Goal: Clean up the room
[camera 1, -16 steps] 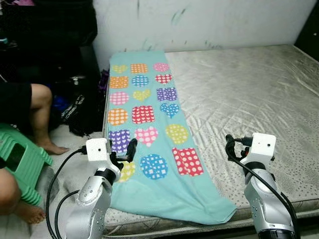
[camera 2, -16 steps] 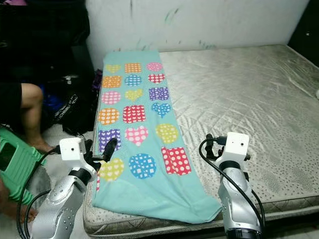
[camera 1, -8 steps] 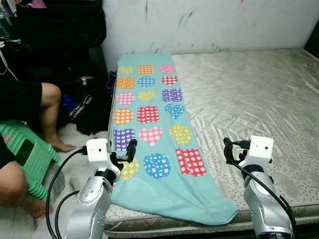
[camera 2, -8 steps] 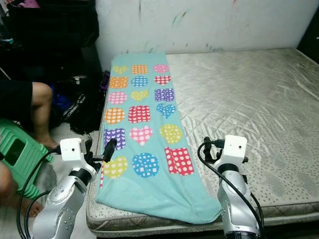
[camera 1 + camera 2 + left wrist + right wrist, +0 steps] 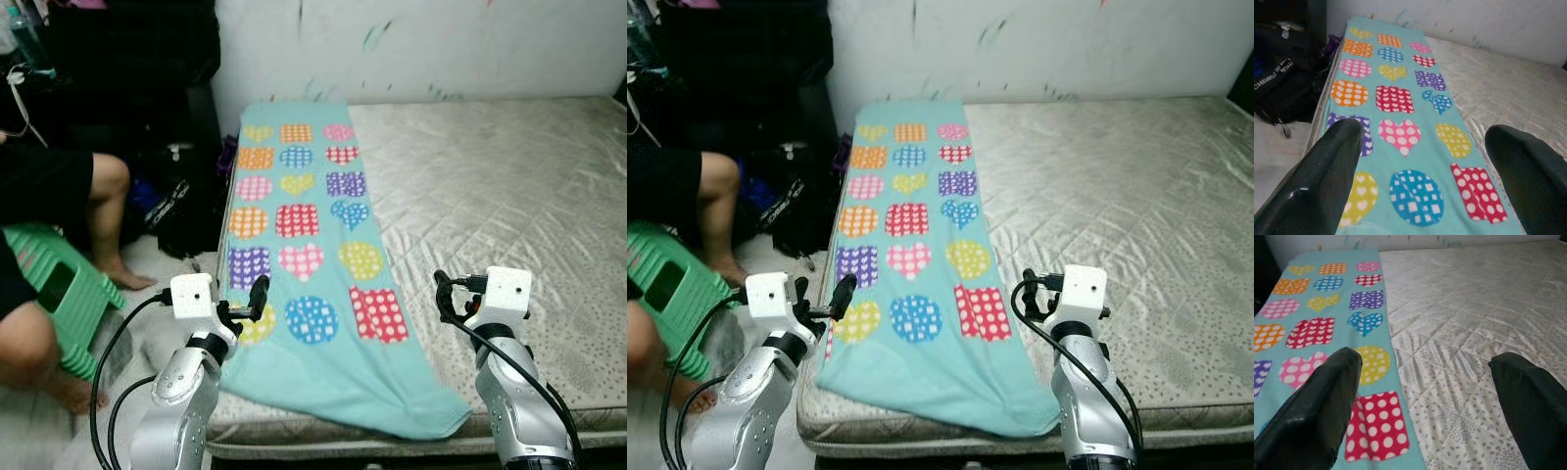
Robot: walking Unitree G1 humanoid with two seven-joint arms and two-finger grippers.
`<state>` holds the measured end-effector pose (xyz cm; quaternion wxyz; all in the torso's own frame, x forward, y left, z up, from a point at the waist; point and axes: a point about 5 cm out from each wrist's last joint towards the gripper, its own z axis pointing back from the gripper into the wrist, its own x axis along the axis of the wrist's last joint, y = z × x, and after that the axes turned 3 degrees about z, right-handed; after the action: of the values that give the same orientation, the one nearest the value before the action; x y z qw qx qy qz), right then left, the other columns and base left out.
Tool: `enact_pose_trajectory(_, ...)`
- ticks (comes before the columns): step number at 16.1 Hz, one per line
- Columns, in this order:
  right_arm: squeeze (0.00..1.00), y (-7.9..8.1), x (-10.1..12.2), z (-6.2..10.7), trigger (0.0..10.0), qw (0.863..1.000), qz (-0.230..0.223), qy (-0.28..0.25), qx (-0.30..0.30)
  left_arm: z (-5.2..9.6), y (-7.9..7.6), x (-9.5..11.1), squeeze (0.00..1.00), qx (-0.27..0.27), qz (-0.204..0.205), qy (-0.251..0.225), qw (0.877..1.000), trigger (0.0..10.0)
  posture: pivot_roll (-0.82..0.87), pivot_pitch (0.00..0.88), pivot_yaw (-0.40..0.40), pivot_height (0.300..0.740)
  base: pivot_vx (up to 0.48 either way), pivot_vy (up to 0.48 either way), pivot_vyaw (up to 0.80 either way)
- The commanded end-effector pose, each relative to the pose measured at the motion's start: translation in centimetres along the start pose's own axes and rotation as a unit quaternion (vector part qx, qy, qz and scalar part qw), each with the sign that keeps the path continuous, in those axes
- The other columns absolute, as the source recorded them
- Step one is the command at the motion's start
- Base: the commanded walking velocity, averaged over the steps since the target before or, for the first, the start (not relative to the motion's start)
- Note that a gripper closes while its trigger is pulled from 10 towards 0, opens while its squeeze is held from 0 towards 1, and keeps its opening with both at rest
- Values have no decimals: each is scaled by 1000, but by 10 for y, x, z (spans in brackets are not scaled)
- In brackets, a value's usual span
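Camera shifted, blanket (image 5: 312, 245) lengthwise toward wall (image 5: 441, 44)

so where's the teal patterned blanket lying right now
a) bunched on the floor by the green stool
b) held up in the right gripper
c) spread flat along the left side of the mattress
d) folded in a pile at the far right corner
c: the blanket lies spread out lengthwise along the left side of the mattress, and both the left gripper and right gripper are open and hold nothing.
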<state>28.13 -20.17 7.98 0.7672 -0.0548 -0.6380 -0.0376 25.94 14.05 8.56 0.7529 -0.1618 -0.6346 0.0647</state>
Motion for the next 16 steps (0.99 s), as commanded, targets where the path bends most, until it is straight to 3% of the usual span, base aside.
enact_pose_trajectory(1, 0, 2, 1, 1, 10000, 1000, -2, -4, 3, 2, 4, 0, 0, 12, -8, 2, 1000, 10000, -86, 0, 29, 645, 0, 0, 0)
enact_pose_trajectory(5, 0, 3, 0, 2, 10000, 1000, -1, -2, 7, 3, 7, 1, 0, 22, -18, 1, 1000, 10000, -86, 0, 29, 595, 0, 0, 0)
enact_pose_trajectory(11, 0, 5, -1, 3, 10000, 1000, 2, -1, 20, 5, 8, 4, 0, 38, -40, -9, 998, 10000, -84, 0, 27, 595, 0, 0, 0)
enact_pose_trajectory(16, 0, 12, -2, 5, 10000, 999, 0, 0, 50, 27, 25, 10, 0, 77, -46, -19, 996, 10000, -77, 0, 21, 595, 0, 0, 0)
